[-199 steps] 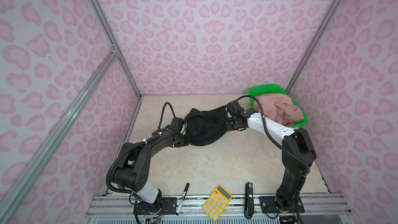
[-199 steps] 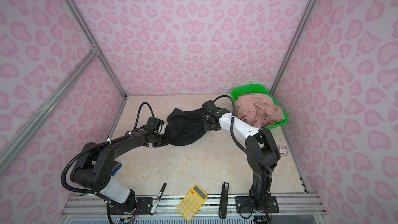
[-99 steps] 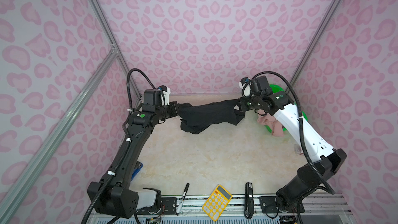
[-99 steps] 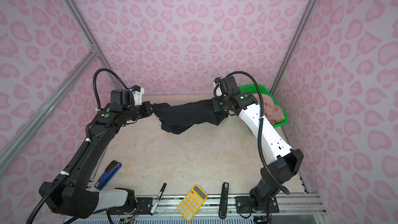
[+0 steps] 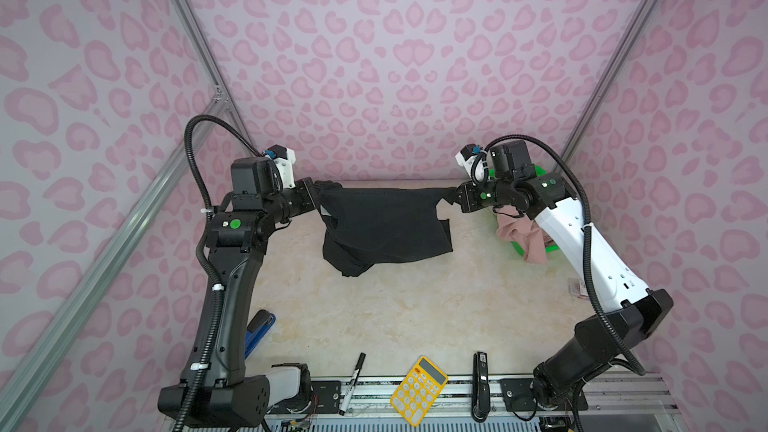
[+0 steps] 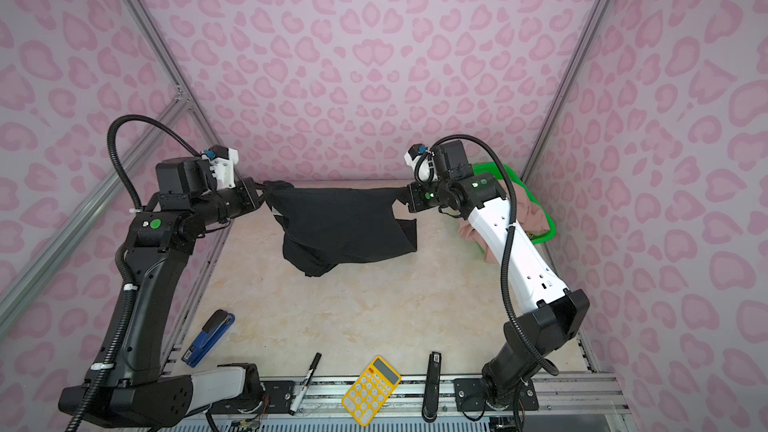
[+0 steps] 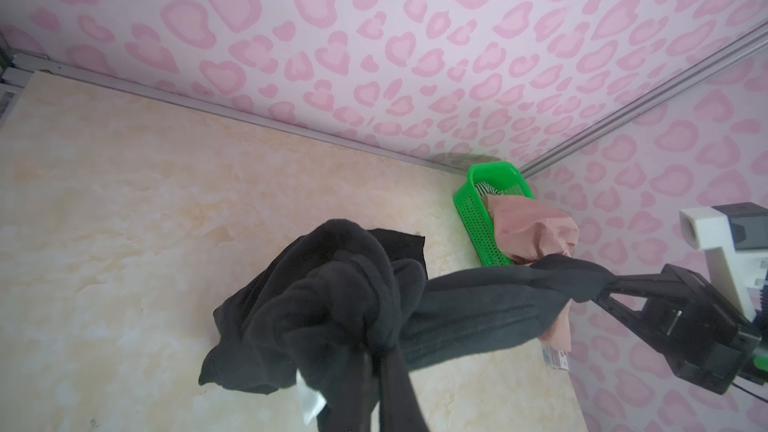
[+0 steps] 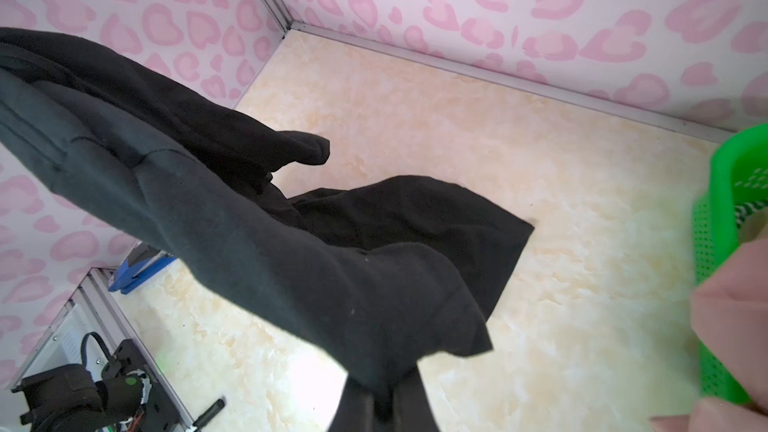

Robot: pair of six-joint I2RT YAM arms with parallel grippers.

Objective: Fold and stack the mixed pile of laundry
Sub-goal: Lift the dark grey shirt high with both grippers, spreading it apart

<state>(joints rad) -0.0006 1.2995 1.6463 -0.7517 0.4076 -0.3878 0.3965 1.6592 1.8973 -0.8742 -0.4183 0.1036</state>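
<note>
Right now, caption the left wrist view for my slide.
A black garment stretches across to the right gripper, with the green basket and a pink garment behind.

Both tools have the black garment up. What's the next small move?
The garment hangs stretched between the left tool and right tool, lower edge bunched, over bare table. I'd probably lower both together and lay it flat there.

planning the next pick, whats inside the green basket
The green mesh basket holds a dusty-pink garment spilling over its rim; a black-white striped piece shows at the end nearest the wall corner. Anything beneath the pink fabric is covered.
</note>
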